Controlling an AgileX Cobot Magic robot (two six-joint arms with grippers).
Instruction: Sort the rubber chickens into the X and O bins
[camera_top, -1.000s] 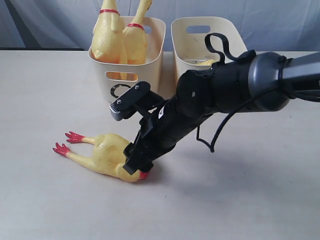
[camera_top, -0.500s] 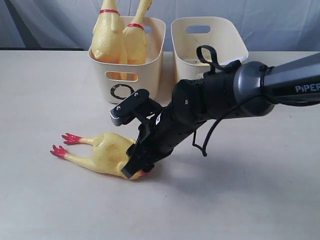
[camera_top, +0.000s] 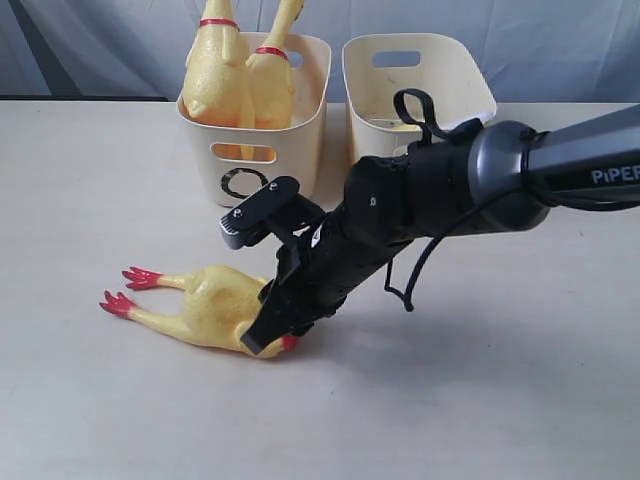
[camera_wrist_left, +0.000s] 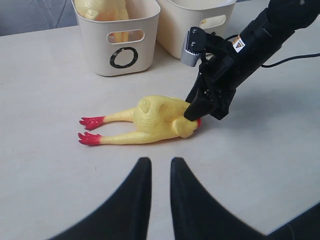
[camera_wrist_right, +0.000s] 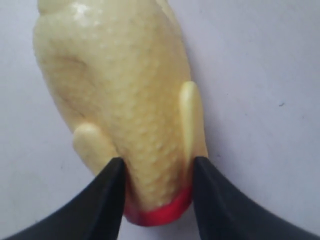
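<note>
Right claw (camera_top: 268, 338) has narrowed to pinch the headless chicken (camera_top: 205, 305) — O bin (camera_top: 300, 145) stands near.

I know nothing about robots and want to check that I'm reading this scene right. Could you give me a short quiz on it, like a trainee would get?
1. How many chickens stand in the O bin? A) one B) two C) four
2. True or false: the right gripper has a finger on either side of the red-banded end of the headless chicken, which lies on the table.
3. Fill in: the left gripper holds ____.
Key: 1 B; 2 true; 3 nothing.
</note>
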